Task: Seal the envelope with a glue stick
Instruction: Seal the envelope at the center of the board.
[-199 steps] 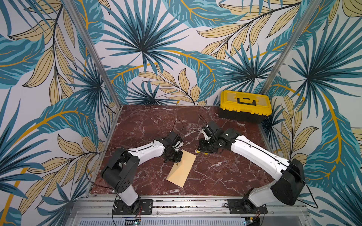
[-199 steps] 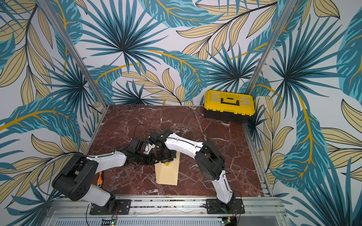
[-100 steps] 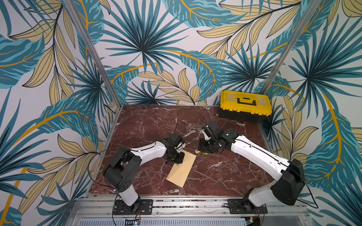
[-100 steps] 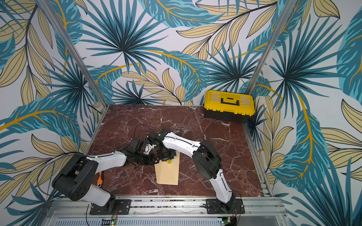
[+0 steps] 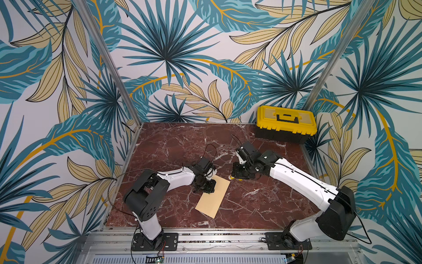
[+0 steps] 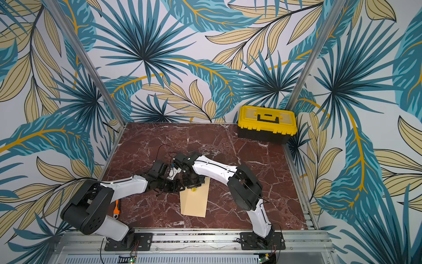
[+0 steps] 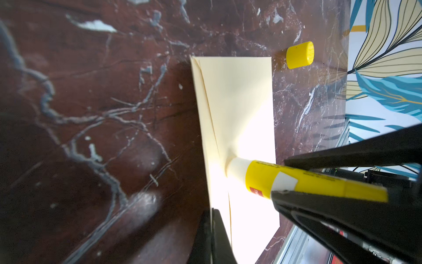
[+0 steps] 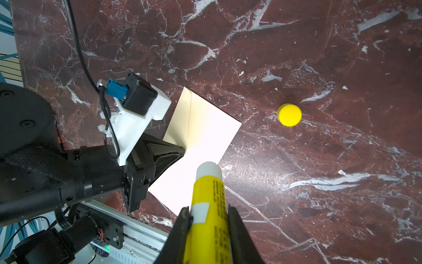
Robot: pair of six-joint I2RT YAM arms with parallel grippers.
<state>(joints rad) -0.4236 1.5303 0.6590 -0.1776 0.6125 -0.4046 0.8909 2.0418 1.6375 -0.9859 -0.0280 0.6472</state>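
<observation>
Yellow glue stick [image 8: 209, 205] — uncapped, white tip at tan envelope [image 8: 205, 128]

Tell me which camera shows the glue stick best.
Left wrist view: the glue stick shows side-on, white tip on the envelope. Right wrist view looks along it; top views show only a yellow speck.

Checked every surface for legible text; none can be read.

The glue stick [image 8: 209, 205] has a line of small dark print running along its yellow barrel, too fine and blurred to make out in the right wrist view. The same barrel has a white label patch. At the patch's edge sits a red logo block [image 7: 256, 191] with a pale mark, not decipherable.

The envelope [image 5: 213, 197] shows blank tan paper.

The toolbox [image 5: 286, 120] lid has no lettering I can resolve.
</observation>
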